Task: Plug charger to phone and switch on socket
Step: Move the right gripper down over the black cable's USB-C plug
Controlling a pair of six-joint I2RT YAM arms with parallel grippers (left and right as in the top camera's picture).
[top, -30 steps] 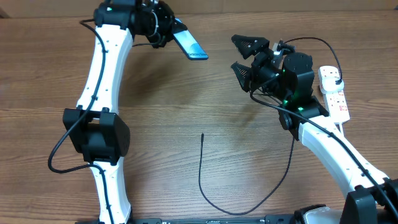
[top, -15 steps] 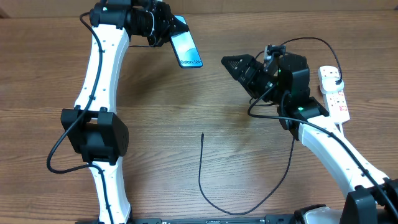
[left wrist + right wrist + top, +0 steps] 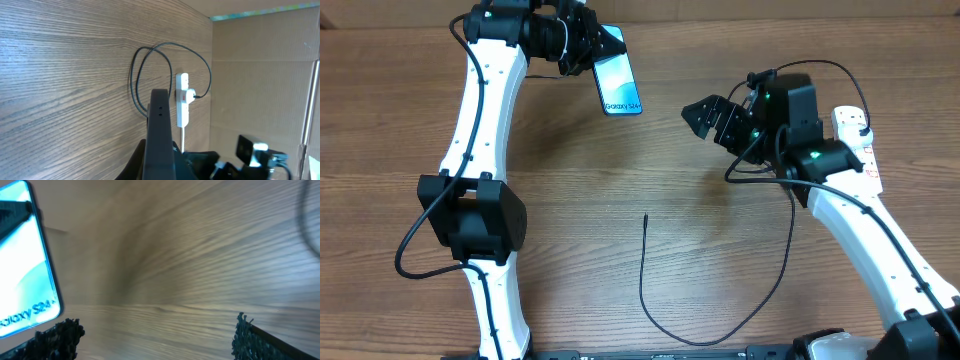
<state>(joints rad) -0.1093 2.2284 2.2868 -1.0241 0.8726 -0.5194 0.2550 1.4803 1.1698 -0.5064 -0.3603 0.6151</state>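
My left gripper (image 3: 603, 45) is shut on the phone (image 3: 620, 85) and holds it above the table at the far side, blue screen up. In the left wrist view the phone (image 3: 159, 125) shows edge-on between the fingers. My right gripper (image 3: 705, 113) is open and empty, right of the phone and pointing towards it. The right wrist view shows its fingertips (image 3: 56, 334) spread wide, with the phone (image 3: 25, 265) at the left. The charger cable (image 3: 643, 270) lies loose on the table, its tip (image 3: 646, 217) at mid-table. The white socket (image 3: 857, 150) lies at the right edge and also shows in the left wrist view (image 3: 182, 100).
A white plug head (image 3: 861, 128) sits in the socket. The cable loops from there across the front of the table (image 3: 570, 200). A cardboard wall (image 3: 260, 75) stands behind the socket. The right arm's white links (image 3: 865, 235) cross the table's right side.
My left gripper has turned the phone so that its screen faces up. My right gripper has swung left and down towards the phone.
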